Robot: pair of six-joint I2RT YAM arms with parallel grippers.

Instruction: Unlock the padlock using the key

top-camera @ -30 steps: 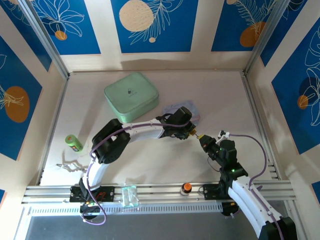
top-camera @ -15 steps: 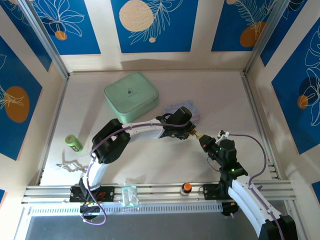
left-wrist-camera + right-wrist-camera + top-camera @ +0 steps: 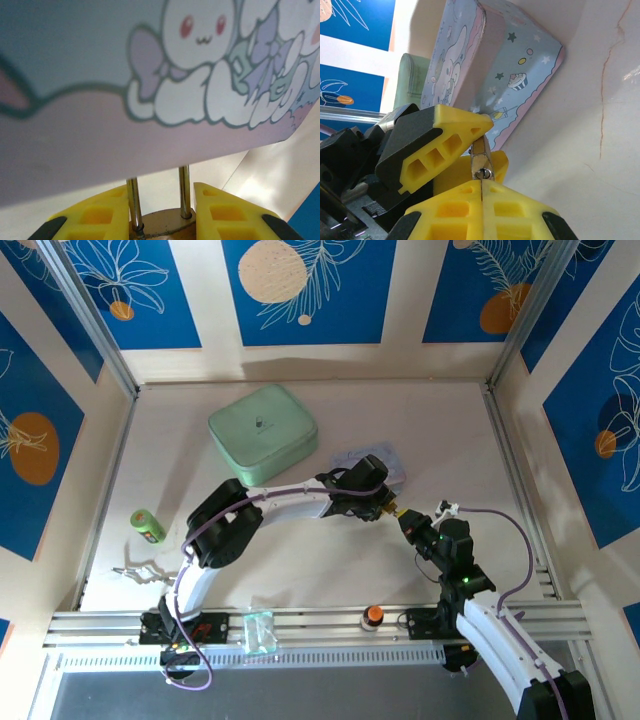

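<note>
Clamping padlock (image 3: pixel 161 226), left pincer (image 3: pixel 161 199); right pincer (image 3: pixel 482 189) pinches key (image 3: pixel 481 159)

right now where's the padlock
Left wrist view: the padlock sits pinched in the left gripper, shackle pointing toward the cartoon-printed tin. From above, that is right of centre on the table.

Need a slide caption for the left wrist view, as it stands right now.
Left gripper clamps the brass padlock, its shackle pointing at the cartoon-printed tin just beyond.
</note>
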